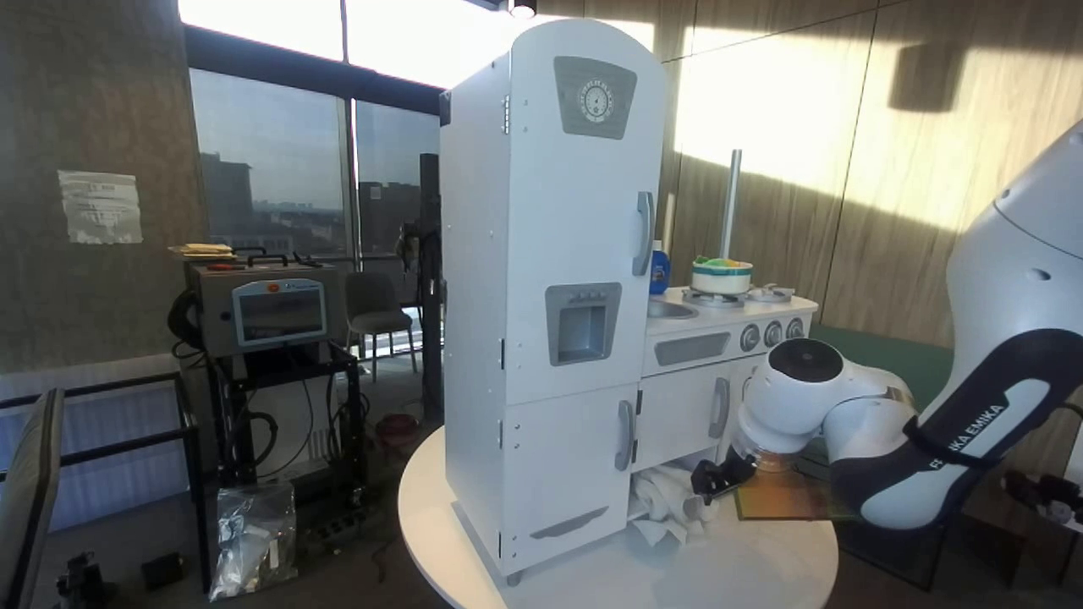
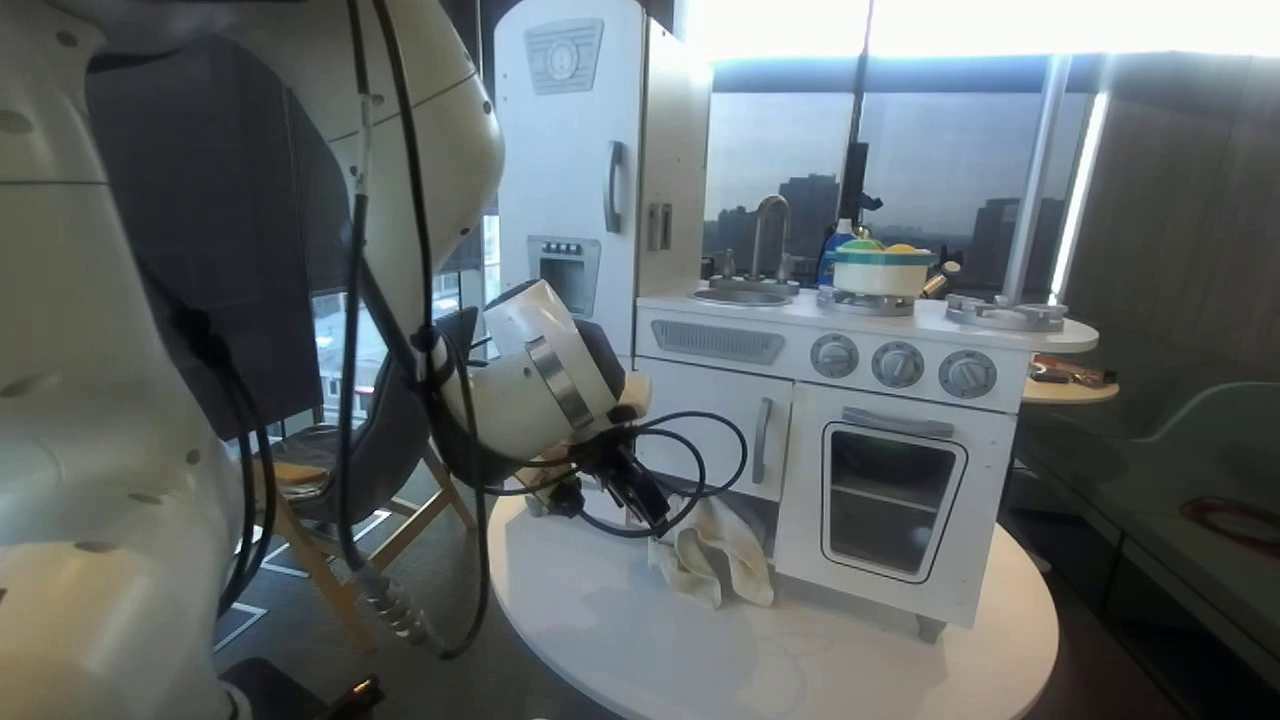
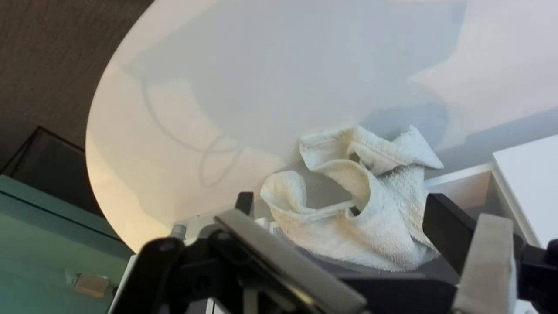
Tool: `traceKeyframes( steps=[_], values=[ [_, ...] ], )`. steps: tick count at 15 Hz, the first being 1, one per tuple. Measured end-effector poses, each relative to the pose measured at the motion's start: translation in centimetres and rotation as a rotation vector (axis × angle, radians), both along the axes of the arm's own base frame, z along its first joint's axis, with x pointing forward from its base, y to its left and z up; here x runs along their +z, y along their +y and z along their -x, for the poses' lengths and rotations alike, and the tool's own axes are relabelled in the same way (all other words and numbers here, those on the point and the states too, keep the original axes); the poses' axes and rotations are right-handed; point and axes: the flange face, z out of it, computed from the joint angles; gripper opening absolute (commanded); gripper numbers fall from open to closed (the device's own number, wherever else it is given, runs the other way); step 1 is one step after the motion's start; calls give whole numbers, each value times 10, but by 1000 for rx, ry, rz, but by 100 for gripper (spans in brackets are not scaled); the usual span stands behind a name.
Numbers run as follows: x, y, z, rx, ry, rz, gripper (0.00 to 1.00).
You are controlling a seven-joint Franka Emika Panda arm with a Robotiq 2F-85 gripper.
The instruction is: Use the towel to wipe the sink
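- Tight in at the gripper point(image 3: 342, 205): fingers point(image 3: 451, 231) spread wide, nothing in their hold — the towel point(image 3: 383, 226) shows through the gap, ungripped, in the wrist view.
- And the towel's a proper tangle, looped and folded, part of it in the low recess point(image 3: 468, 189) under the cupboard door point(image 2: 720, 385), part spilling onto the table point(image 3: 244, 87).
- Touching yet? Whether a finger brushes it, I can't tell.
- So the step in hand looks to be the pick-up; the wiping is all to come.
- Next, I reckon, the gripper needs to push in over a thick fold, close, then draw the towel clear of the recess edge — a pinch on one loose loop could slip.
- Up above, the sink point(image 2: 740, 298) lies in the counter point(image 2: 790, 310), tap point(image 2: 772, 235) at its back, pot point(image 2: 883, 272) alongside on a burner point(image 2: 865, 303). A lift and a reach over the counter should follow.
- Now compare the angles: only the wrist view shows that finger gap plainly; it has no sink. Both exterior views give the sink, but there the gripper is small and dark, its spread hard to read.
- In an exterior view the fridge point(image 1: 584, 237) hides part of the sink, and no tap shows.
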Motion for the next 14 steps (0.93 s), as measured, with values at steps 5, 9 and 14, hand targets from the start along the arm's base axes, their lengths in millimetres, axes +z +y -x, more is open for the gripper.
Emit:
traceKeyframes(
  steps=[5,9,14],
  values=[
    [-7,3,-16,27,-86,15,100],
    [-40,-2,-38,69,-111,-10,100],
    [-111,-12,-67,126,-83,-60,100]
  ],
)
